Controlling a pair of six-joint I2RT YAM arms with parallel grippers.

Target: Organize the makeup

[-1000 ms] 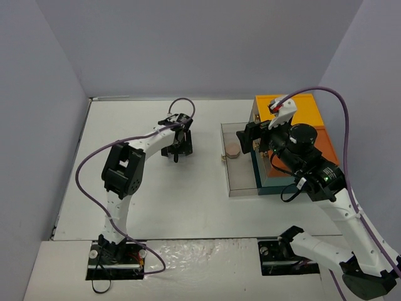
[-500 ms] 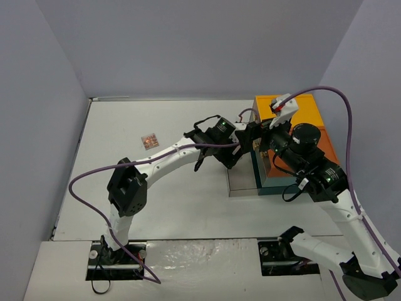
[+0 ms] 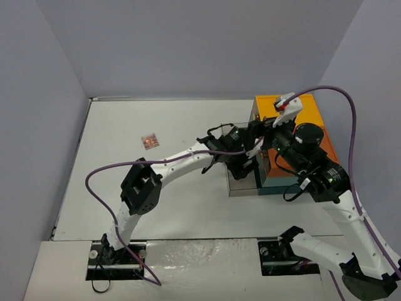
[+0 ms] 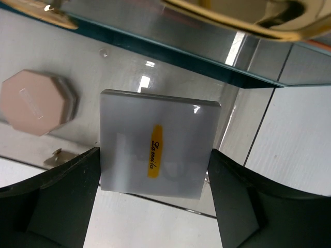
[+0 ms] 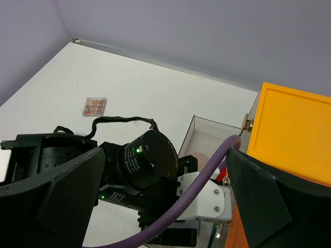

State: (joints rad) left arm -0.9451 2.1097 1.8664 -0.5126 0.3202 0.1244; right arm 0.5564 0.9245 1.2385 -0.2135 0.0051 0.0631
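Placing step: left pincer (image 4: pixel 154 160) grips card (image 4: pixel 158 139) over tray (image 3: pixel 237 187), compact (image 4: pixel 36 103) at 9 o'clock; next we'd lower, release. Right pincer (image 5: pixel 165 155) released.

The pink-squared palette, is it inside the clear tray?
No, the palette lies on the bare table, well left of the clear tray.

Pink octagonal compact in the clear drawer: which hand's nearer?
Left. The left hand is down at the drawer holding a white square case, the compact just beside its finger. The open right hand is higher, above the left arm's wrist, by the orange box.
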